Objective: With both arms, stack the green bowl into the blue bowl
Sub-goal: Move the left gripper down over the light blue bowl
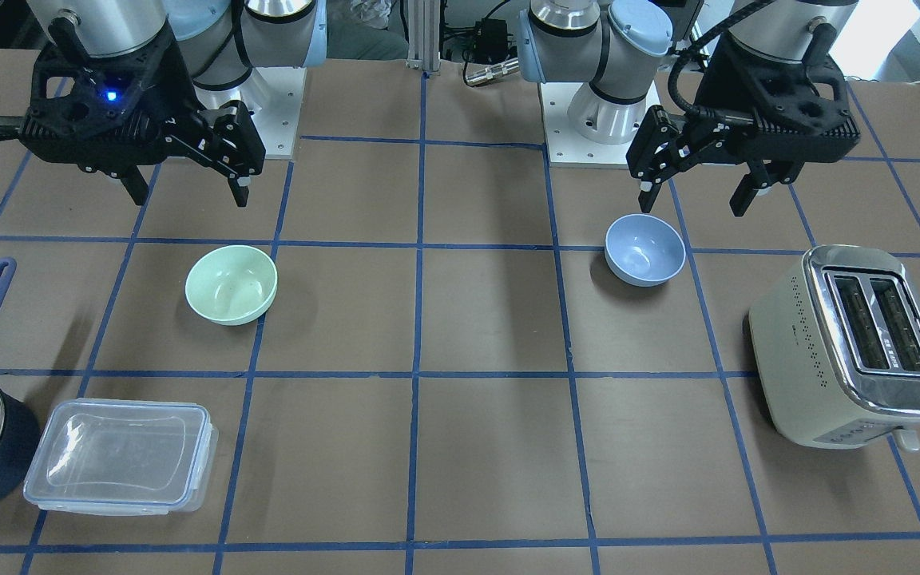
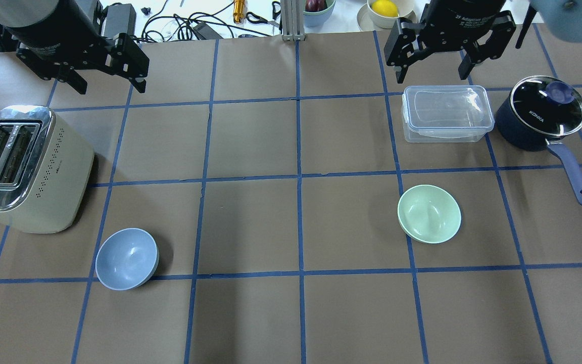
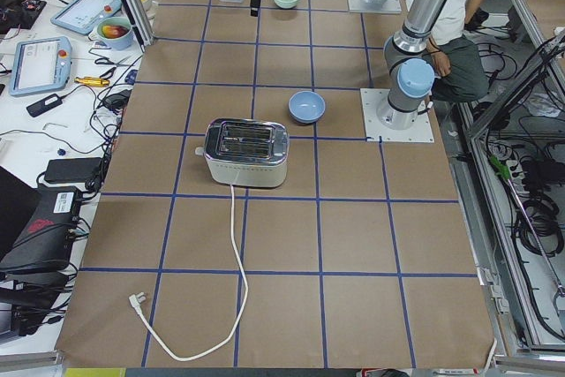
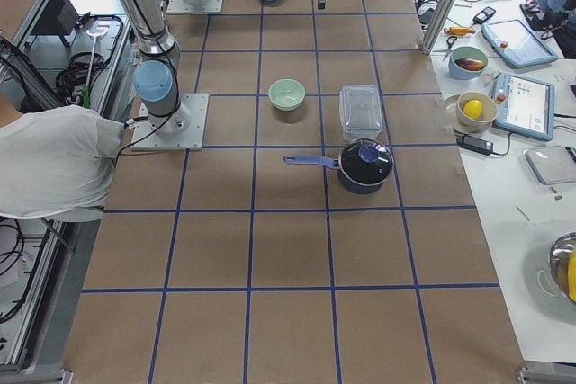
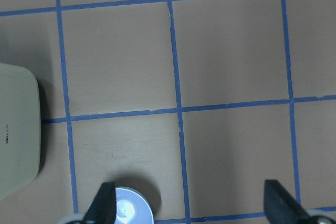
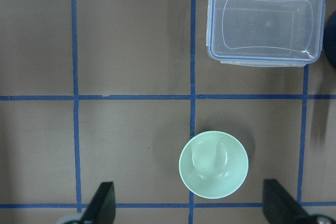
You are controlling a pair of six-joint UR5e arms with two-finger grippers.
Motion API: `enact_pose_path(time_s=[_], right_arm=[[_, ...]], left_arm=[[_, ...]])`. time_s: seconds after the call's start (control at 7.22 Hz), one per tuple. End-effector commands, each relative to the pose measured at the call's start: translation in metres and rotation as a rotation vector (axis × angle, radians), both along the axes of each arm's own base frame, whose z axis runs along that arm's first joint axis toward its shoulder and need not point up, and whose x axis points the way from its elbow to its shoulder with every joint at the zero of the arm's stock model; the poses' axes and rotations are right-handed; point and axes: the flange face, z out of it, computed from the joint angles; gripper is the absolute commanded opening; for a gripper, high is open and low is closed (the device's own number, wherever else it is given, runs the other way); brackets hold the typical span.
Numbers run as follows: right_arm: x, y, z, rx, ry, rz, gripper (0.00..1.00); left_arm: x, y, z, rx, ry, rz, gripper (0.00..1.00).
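Observation:
The pale green bowl [image 2: 429,213] sits upright on the table's right half; it also shows in the front view [image 1: 231,283] and the right wrist view [image 6: 213,164]. The pale blue bowl [image 2: 127,259] sits upright on the left half, near the toaster; it also shows in the front view [image 1: 644,249] and, at the bottom edge, in the left wrist view [image 5: 131,213]. My left gripper [image 2: 111,88] is open and empty, held high above the table. My right gripper [image 2: 432,76] is open and empty, also held high. Neither touches a bowl.
A cream toaster [image 2: 23,167] stands beside the blue bowl. A clear lidded container [image 2: 446,112] and a dark navy saucepan [image 2: 538,114] with a handle stand beyond the green bowl. Blue tape lines grid the brown tabletop.

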Motion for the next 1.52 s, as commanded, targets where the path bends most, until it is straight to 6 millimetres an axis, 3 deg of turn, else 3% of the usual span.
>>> enact_pose_path(time_s=[0.0,0.14,0.42,0.55,0.69,0.97,1.11,1.25,1.38], right_arm=[[0.001,0.0,0.0,-0.004,-0.006,-0.004,1.0],[0.001,-0.001,0.0,-0.001,-0.005,-0.001,1.0],[0.0,-0.001,-0.001,0.0,-0.003,0.002,1.0],[-0.001,-0.001,-0.001,-0.001,-0.003,-0.001,1.0],[-0.002,-0.001,-0.001,0.002,-0.002,-0.006,1.0],[0.0,-0.001,0.001,-0.005,-0.012,-0.007,1.0],[-0.002,-0.001,0.0,0.001,-0.008,-0.003,1.0],[-0.001,0.0,-0.001,0.007,-0.008,-0.001,1.0],[-0.001,0.0,-0.001,0.004,-0.008,-0.001,1.0]], left_arm=[[0.0,0.006,-0.004,0.015,-0.003,-0.001,1.0],[-0.003,0.012,-0.013,0.039,0.0,-0.007,1.0],[0.002,0.077,-0.078,0.294,-0.071,-0.11,1.0],[0.003,0.1,-0.114,0.353,-0.073,-0.057,0.98],[0.005,0.106,-0.164,0.327,-0.071,-0.055,0.91],[0.009,0.136,-0.285,0.16,-0.081,-0.046,0.99],[0.022,0.154,-0.313,0.152,-0.085,-0.064,1.0],[0.038,0.159,-0.324,0.174,-0.081,-0.063,1.0],[0.042,0.159,-0.327,0.18,-0.075,-0.052,1.0]])
